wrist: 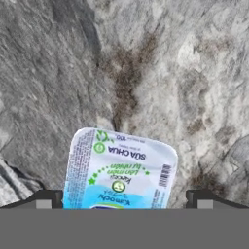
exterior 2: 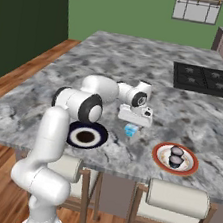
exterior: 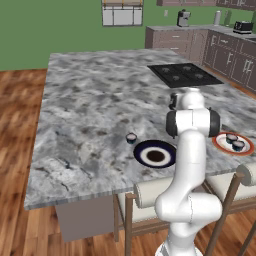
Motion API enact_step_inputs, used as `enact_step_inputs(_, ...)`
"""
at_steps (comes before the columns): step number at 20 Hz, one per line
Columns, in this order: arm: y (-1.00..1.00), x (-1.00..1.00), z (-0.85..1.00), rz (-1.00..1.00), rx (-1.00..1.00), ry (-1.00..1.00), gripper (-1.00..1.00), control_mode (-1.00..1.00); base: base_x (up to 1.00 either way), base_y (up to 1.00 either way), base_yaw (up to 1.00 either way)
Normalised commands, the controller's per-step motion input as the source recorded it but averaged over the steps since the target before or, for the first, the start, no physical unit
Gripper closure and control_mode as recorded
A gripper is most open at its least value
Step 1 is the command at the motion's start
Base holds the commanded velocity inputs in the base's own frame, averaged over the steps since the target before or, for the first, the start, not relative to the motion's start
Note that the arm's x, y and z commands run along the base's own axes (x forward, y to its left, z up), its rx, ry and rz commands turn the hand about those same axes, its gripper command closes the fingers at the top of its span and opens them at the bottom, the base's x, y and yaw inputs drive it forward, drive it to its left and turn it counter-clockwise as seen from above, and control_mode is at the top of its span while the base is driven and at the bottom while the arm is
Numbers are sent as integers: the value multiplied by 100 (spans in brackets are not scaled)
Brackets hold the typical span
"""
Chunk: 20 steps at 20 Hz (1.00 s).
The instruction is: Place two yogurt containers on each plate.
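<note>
My gripper (exterior 2: 133, 124) hangs open just above the light-blue squarish yogurt tub (exterior 2: 131, 131) on the marble counter. In the hand view the tub (wrist: 119, 168) lies between my two fingertips (wrist: 46, 199), with a gap on the right only. The white plate with the orange-red rim (exterior 2: 191, 166) carries two dark round yogurt cups (exterior 2: 176, 157), to the right of the tub. On the tub's left is the navy plate (exterior 2: 97, 139), partly behind my arm and bare where it shows. A third dark cup (exterior: 131, 138) stands on the counter just left of the navy plate (exterior: 155, 154).
A black cooktop (exterior: 185, 74) is set into the counter at the far right. Two padded stools (exterior 2: 178, 199) stand against the counter's near edge, below the plates. Bare marble (exterior: 90, 100) stretches to the left and toward the far side.
</note>
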Motion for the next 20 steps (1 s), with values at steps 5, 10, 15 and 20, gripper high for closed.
enact_step_inputs(5, 10, 8, 1, -2, 0, 1, -100, -100, 0, 0, 0)
enact_step_inputs(10, -9, 0, -12, -4, 0, 0, -100, -100, 0, 0, 0)
enact_step_inputs(15, -9, 0, -15, 0, 0, 0, -100, -100, 0, 0, 0)
enact_step_inputs(20, 7, 0, -2, 0, 0, 0, -100, -100, 0, 0, 0)
